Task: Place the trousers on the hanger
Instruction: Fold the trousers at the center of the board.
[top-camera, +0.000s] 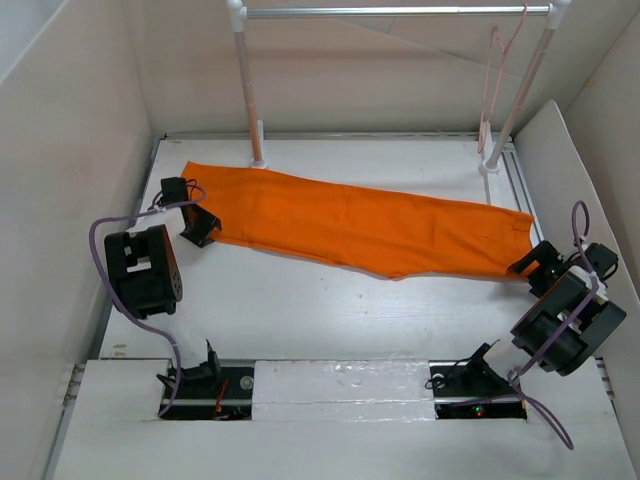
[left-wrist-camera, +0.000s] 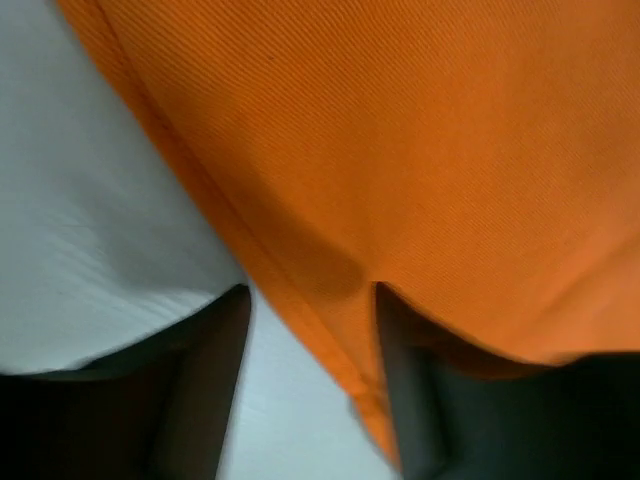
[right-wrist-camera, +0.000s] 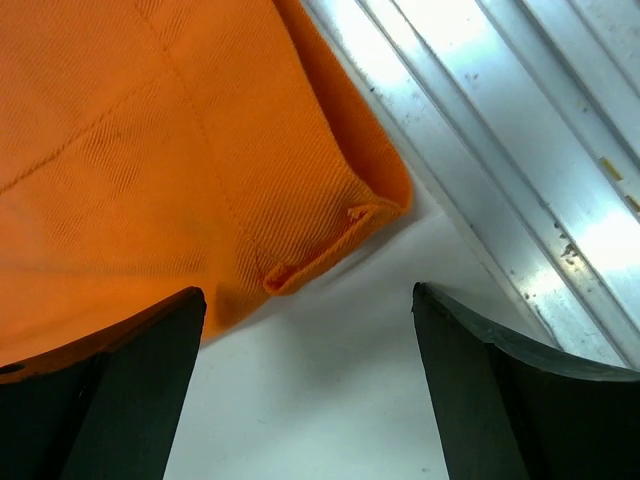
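Observation:
The orange trousers (top-camera: 360, 225) lie flat across the white table, running from back left to right. The pale pink wire hanger (top-camera: 494, 80) hangs from the rail at the back right. My left gripper (top-camera: 203, 226) is low at the trousers' left end. In the left wrist view it (left-wrist-camera: 310, 375) is open, and the cloth's hemmed edge (left-wrist-camera: 330, 330) runs between its fingers (left-wrist-camera: 205, 390). My right gripper (top-camera: 528, 265) is at the trousers' right end. In the right wrist view it (right-wrist-camera: 308, 300) is wide open and empty over bare table, with the waistband corner (right-wrist-camera: 330, 220) just ahead.
A silver rail (top-camera: 390, 12) on two white posts (top-camera: 249, 90) spans the back of the table. White walls enclose the table on the left, back and right. An aluminium track (right-wrist-camera: 520, 150) runs along the right edge, close to my right gripper.

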